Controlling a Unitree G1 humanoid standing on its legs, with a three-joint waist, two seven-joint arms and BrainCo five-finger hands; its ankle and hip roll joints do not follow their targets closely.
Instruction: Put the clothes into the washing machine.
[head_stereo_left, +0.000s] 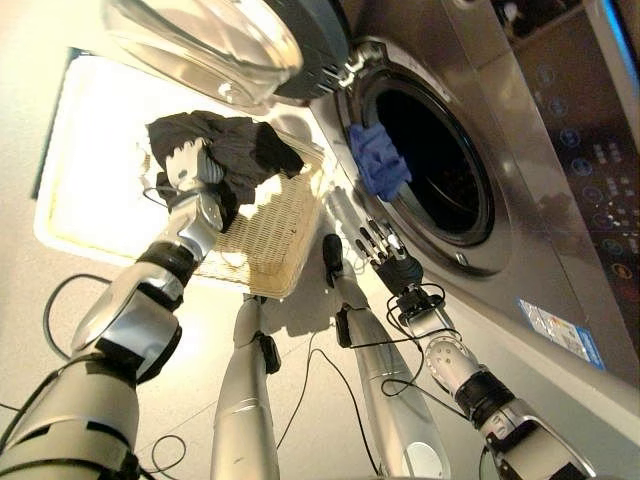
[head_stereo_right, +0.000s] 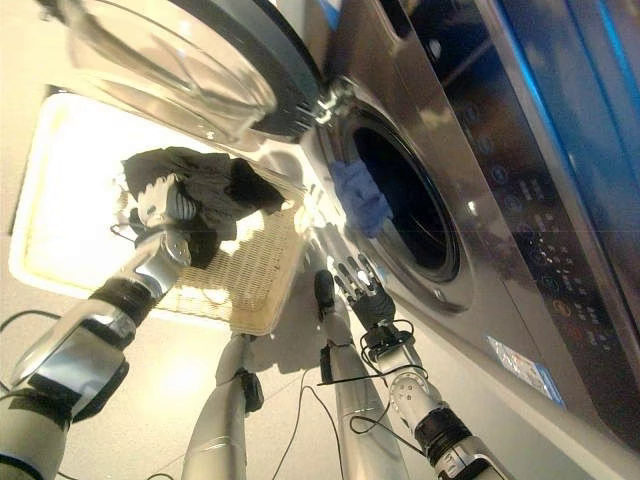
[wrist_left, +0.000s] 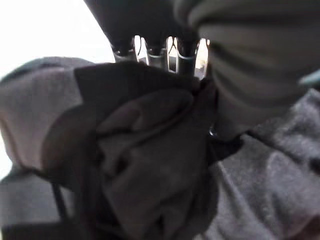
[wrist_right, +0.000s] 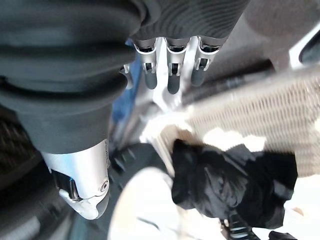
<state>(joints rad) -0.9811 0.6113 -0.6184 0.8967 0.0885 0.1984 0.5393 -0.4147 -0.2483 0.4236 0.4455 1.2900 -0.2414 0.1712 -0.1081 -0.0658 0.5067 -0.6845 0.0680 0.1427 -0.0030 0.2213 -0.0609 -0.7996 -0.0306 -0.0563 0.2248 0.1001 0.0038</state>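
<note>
Black clothes are bunched in the left hand over the wicker basket; its wrist view shows the fingers curled into the cloth. Blue cloth hangs at the washing machine opening. The right hand is released, fingers straight.

Both arms are silver-grey metal shells broken by black joint bands. The left hand and right hand carry silver fingers with dark tips, a rounded silver thumb with a small round screw head, and a dark ribbed cover over back and wrist.
</note>
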